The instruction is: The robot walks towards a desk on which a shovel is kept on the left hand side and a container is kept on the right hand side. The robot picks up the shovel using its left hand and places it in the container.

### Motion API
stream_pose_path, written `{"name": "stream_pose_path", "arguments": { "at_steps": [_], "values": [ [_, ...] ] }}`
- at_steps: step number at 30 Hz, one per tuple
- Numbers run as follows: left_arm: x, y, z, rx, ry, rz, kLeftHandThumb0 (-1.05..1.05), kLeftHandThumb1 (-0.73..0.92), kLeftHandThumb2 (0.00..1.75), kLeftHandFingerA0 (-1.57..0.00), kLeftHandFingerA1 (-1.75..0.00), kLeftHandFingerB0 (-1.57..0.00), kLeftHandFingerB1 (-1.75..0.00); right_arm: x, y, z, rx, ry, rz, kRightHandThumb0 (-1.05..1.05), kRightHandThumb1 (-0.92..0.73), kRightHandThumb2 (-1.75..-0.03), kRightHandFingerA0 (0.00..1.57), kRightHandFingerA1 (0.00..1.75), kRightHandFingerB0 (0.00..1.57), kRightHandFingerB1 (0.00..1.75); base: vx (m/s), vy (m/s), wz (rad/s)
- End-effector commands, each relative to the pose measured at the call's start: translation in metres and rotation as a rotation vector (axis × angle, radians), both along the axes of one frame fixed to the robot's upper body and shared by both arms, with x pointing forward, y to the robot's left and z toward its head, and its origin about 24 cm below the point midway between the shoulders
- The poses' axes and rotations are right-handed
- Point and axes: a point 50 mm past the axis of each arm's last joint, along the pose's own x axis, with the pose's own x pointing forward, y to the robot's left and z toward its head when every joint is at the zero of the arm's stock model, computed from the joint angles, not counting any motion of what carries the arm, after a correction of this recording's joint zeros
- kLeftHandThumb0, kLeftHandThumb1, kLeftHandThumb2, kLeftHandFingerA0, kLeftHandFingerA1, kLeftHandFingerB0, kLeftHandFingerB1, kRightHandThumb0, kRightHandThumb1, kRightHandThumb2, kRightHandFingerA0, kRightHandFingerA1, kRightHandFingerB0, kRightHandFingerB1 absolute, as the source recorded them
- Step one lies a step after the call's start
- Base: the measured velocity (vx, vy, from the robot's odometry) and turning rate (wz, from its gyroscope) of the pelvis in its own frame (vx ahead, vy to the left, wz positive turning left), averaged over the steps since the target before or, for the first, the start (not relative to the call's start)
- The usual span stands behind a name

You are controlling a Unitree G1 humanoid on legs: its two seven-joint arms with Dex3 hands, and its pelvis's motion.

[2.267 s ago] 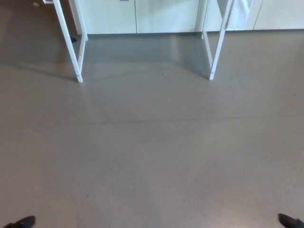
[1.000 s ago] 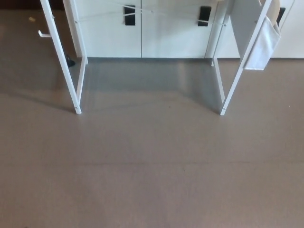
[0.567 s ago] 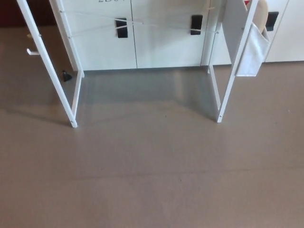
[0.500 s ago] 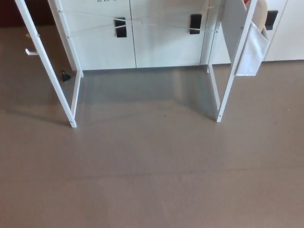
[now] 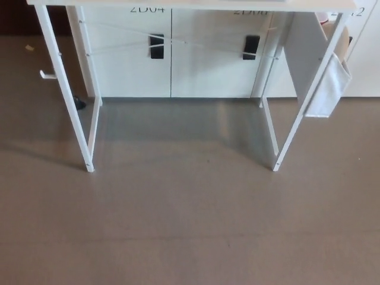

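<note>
The white desk (image 5: 178, 5) stands ahead at the top of the head view. Only the front edge of its top shows, with its thin white legs (image 5: 64, 89) reaching down to the grey floor. The desk's top surface is out of the picture, so neither the shovel nor the container can be seen. Neither of my hands shows in the picture.
A white fabric pouch (image 5: 326, 83) hangs on the desk's right side. White cabinet doors with black handles (image 5: 157, 46) stand behind the desk. A small white hook (image 5: 47, 74) sticks out by the left leg. Grey floor (image 5: 190, 225) lies between me and the desk.
The whole picture has shifted: the desk legs have slid down the picture and the desk's front edge has come into view at the top, so the camera has moved nearer and tilted up.
</note>
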Motion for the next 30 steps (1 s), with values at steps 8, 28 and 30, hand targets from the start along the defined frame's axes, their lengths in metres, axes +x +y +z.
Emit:
{"name": "stream_pose_path", "arguments": {
  "at_steps": [8,28,30],
  "values": [
    [0.019,0.001,0.007,0.012,-0.082,-0.021,-0.33,0.63,0.68,-0.25,-0.39,-0.23,-0.35,0.021,-0.008,0.006,-0.008,-0.065,-0.018,-0.25,-0.85,-0.74,0.16,0.63,0.03,0.3,0.25,-0.099,0.18],
    [0.02,-0.004,0.011,0.006,-0.09,-0.018,-0.3,0.68,0.69,-0.22,-0.37,-0.21,-0.33,0.028,-0.007,0.013,-0.033,-0.099,0.027,-0.24,-0.87,-0.71,0.16,0.55,0.05,0.26,0.3,0.112,-0.06],
    [0.022,-0.002,0.01,-0.019,-0.089,0.011,-0.29,0.67,0.68,-0.23,-0.37,-0.21,-0.33,0.031,-0.007,0.013,-0.03,-0.103,0.021,-0.25,-0.85,-0.72,0.18,0.59,0.04,0.28,0.29,0.063,0.12]
  ]
}}
